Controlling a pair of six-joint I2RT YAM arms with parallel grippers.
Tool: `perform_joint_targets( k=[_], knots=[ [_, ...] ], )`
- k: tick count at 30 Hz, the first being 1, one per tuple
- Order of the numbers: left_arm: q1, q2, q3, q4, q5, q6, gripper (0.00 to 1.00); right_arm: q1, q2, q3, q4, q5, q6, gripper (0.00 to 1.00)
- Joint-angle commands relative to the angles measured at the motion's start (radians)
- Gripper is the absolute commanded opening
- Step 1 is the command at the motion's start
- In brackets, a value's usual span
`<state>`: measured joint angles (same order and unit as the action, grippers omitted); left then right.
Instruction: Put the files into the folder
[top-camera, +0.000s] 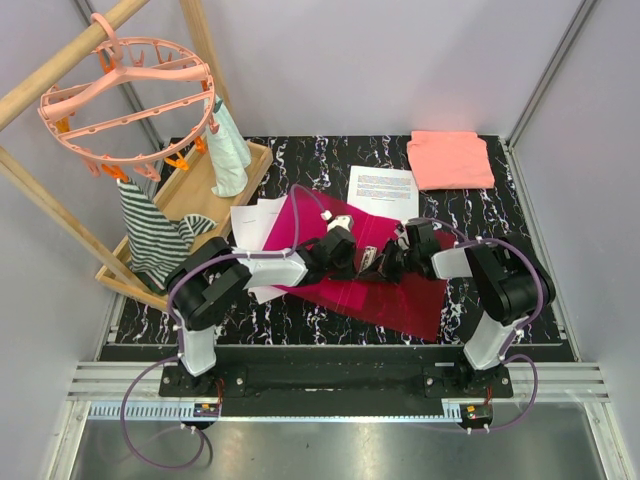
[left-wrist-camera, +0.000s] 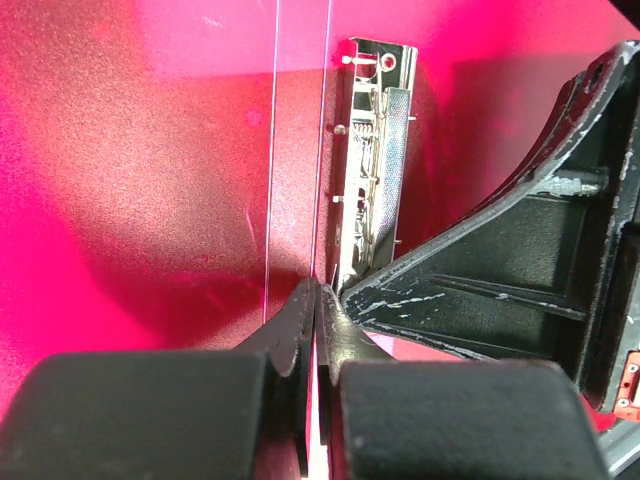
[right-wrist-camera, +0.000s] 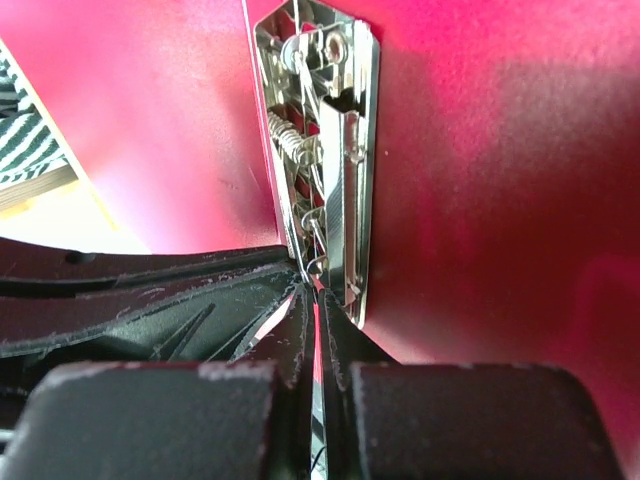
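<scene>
Left hand (left-wrist-camera: 315, 300) and right hand (right-wrist-camera: 312, 300), both closed, meet at the metal clip (left-wrist-camera: 375, 170) inside the folder (top-camera: 400, 295).

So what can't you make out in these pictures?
- Top view: print on the sheets, too small to read.
- Top view: the near end of the folder's clip, covered by left pincer and right pincer.
- Left wrist view: folder's right part, blocked by the right pincer.

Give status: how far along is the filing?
Done: the folder lies open, metal clip exposed. In hand: left gripper and right gripper, both shut, tips at the clip. Left: the files lie outside, one sheet beyond the folder, more by its left edge.
</scene>
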<state>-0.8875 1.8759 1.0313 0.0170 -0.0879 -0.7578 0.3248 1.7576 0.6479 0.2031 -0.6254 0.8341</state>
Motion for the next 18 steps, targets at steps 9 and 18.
perform_joint_targets(
  k=[9, 18],
  knots=[
    [0.013, 0.123, -0.062, -0.219, -0.026, 0.028, 0.00, -0.075, -0.027, -0.019, -0.097, 0.056, -0.092, 0.00],
    [0.012, 0.112, -0.071, -0.196, 0.014, 0.038, 0.00, -0.075, -0.072, 0.044, -0.086, -0.005, -0.064, 0.00]
  ],
)
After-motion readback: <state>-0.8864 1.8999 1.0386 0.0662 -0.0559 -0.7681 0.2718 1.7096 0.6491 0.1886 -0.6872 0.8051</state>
